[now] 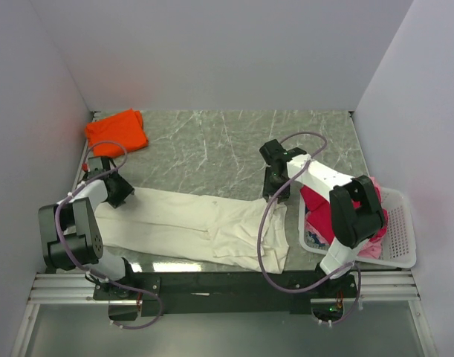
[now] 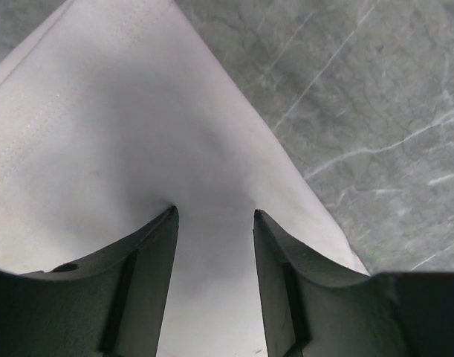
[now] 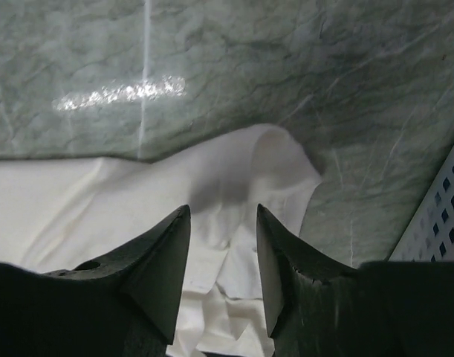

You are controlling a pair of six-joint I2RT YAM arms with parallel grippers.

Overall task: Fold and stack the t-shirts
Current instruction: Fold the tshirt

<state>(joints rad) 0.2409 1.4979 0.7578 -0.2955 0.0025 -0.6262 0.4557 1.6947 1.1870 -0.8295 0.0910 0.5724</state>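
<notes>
A large cream t-shirt [image 1: 189,223] lies spread flat across the near part of the table, with rumpled folds at its right end. My left gripper [image 1: 119,195] stands at the shirt's left end. In the left wrist view it [image 2: 215,214] is open just above smooth cream cloth [image 2: 100,134] near a straight edge. My right gripper [image 1: 274,192] is over the shirt's far right corner. In the right wrist view it [image 3: 223,210] is open with nothing between its fingers, above wrinkled cream cloth [image 3: 137,201]. An orange t-shirt [image 1: 117,132] lies folded at the back left.
A white lattice basket [image 1: 401,238] stands at the right table edge, holding a crimson t-shirt [image 1: 319,208] and a pink one [image 1: 369,251]; its wall [image 3: 442,216] shows beside my right gripper. Bare marble table [image 1: 212,141] lies behind the cream shirt. Walls enclose three sides.
</notes>
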